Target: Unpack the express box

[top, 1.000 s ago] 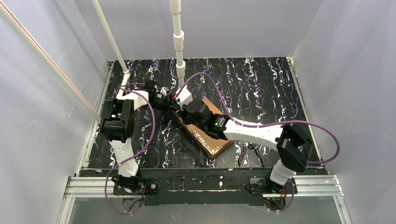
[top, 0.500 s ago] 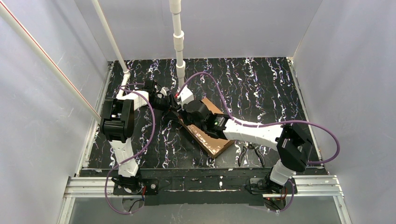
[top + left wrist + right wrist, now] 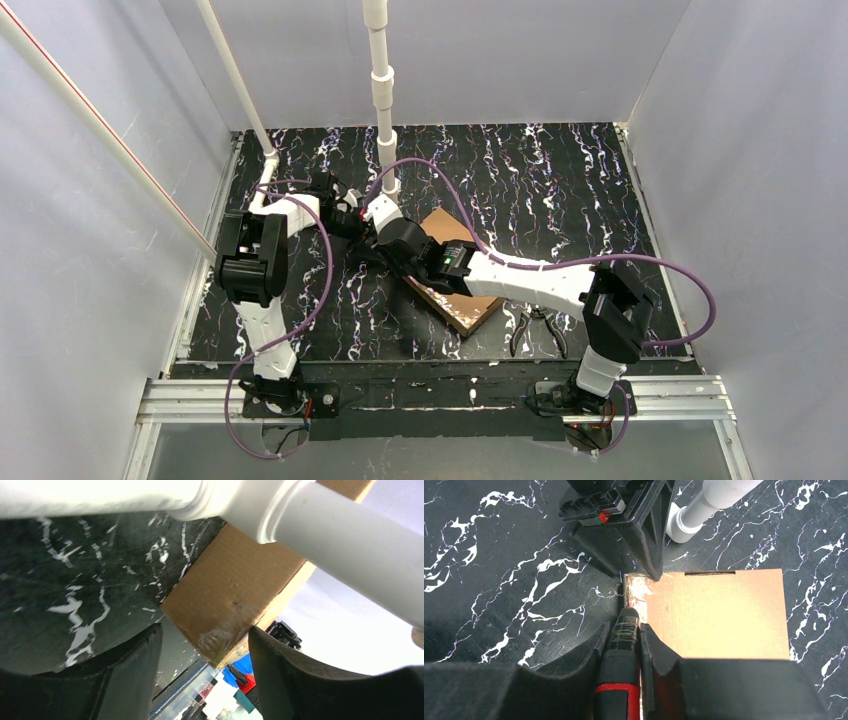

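One push could slide the express box (image 3: 719, 615), in the middle of the counter (image 3: 499, 580). The left gripper (image 3: 202, 637) is apart around its corner. The right gripper (image 3: 624, 631), clamped on a red-and-black tool (image 3: 619, 680), pokes the tape.

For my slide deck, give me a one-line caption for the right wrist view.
Right gripper holds a red-and-black tool, tip at the taped corner of the express box.

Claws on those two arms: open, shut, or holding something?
Left gripper: open, straddling the express box corner.
Right gripper: shut on a red-and-black tool.
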